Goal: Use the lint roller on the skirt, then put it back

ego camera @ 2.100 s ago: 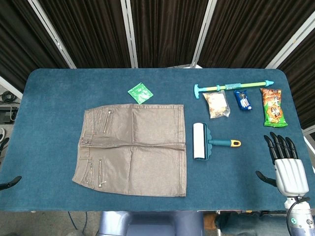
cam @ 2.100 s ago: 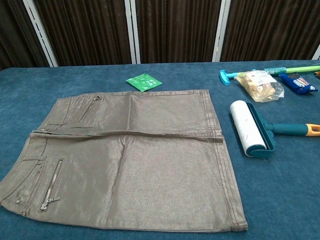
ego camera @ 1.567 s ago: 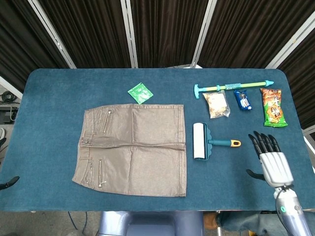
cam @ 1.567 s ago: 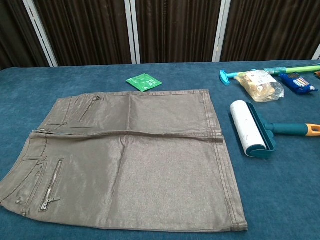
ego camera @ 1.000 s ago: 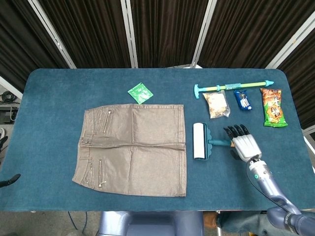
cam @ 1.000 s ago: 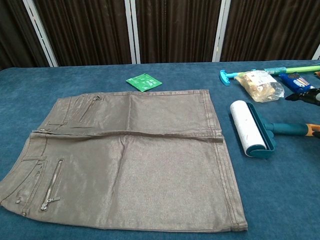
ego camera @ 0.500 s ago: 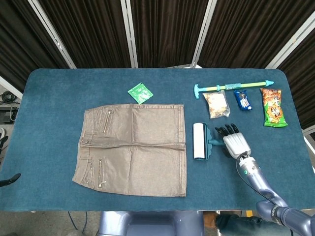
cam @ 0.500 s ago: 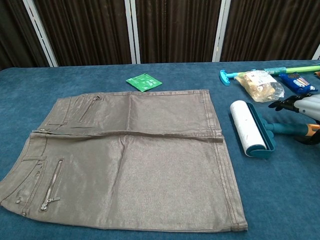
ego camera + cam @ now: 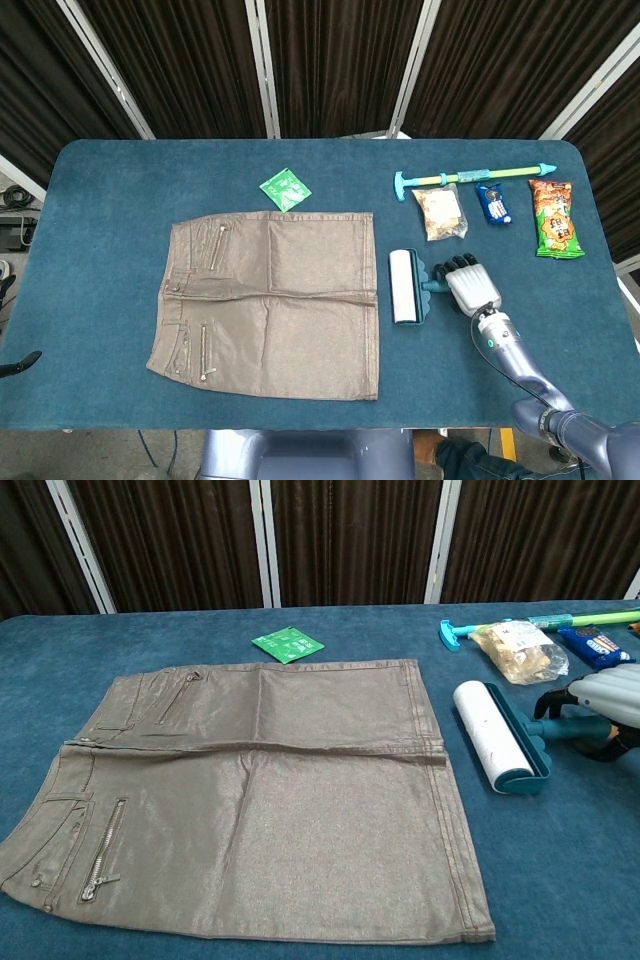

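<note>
A grey-brown skirt (image 9: 270,300) (image 9: 260,800) lies flat on the blue table, waistband to the left. Just right of its hem lies the lint roller (image 9: 405,287) (image 9: 490,735), a white roll in a teal frame. My right hand (image 9: 468,285) (image 9: 600,705) lies over the roller's handle with its fingers curled around it, so the handle is mostly hidden. Only dark tips of my left hand (image 9: 22,364) show at the table's left edge, spread apart and holding nothing.
A green packet (image 9: 285,188) lies behind the skirt. At the back right are a long teal and green stick (image 9: 470,178), a clear snack bag (image 9: 440,212), a blue packet (image 9: 494,203) and a green and orange bag (image 9: 553,218).
My right hand came in from the table's right front edge to the roller's handle and closed its fingers over it. The roller has shifted slightly left.
</note>
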Motion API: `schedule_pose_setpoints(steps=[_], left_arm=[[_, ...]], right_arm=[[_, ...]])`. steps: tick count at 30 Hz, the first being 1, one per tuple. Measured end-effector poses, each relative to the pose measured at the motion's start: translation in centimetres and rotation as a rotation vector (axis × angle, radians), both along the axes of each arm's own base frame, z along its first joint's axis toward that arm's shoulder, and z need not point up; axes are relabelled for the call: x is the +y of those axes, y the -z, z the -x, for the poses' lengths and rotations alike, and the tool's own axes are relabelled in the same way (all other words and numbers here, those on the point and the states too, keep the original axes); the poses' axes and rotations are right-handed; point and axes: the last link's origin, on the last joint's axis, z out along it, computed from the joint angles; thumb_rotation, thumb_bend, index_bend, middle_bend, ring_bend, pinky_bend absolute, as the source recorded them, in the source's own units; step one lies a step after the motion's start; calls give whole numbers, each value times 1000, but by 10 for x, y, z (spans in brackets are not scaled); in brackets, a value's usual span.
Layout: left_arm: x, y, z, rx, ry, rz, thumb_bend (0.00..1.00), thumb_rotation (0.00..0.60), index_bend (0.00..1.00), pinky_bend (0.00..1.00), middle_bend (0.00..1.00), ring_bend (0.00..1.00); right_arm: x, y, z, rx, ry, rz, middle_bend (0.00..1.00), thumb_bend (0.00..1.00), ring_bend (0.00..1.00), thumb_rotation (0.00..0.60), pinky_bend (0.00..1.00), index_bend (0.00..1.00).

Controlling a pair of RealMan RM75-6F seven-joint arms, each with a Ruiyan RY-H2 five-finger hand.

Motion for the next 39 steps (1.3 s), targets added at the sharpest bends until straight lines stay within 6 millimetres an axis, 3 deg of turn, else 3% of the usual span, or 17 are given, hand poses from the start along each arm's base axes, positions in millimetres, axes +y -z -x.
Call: schedule_pose_setpoints(steps=[3, 6, 19, 28, 32, 39], left_arm=[[0, 0, 1, 1, -3, 2, 0, 600, 0, 0, 0, 0], [1, 1, 1, 0, -4, 4, 0, 600, 0, 0, 0, 0], [-2, -2, -4, -24, 24, 9, 0, 600, 0, 0, 0, 0], [-5, -2, -7, -34, 42, 23, 0, 600, 0, 0, 0, 0], [-5, -3, -6, -38, 39, 23, 0, 600, 0, 0, 0, 0], [-2, -7, -1, -43, 23, 16, 0, 600, 0, 0, 0, 0]], right_arm=[[-1, -1, -2, -1, -31, 11, 514, 770, 380, 600, 430, 419], [-1, -4, -6, -23, -70, 18, 520, 836, 386, 600, 434, 427], [10, -33, -46, -119, -249, 19, 519, 883, 385, 600, 435, 427], [32, -26, -118, -68, -452, -59, 520, 910, 385, 600, 435, 427], [42, -12, -152, 7, -540, -111, 519, 913, 386, 600, 437, 426], [52, 21, -194, 97, -635, -200, 520, 923, 388, 600, 439, 426]])
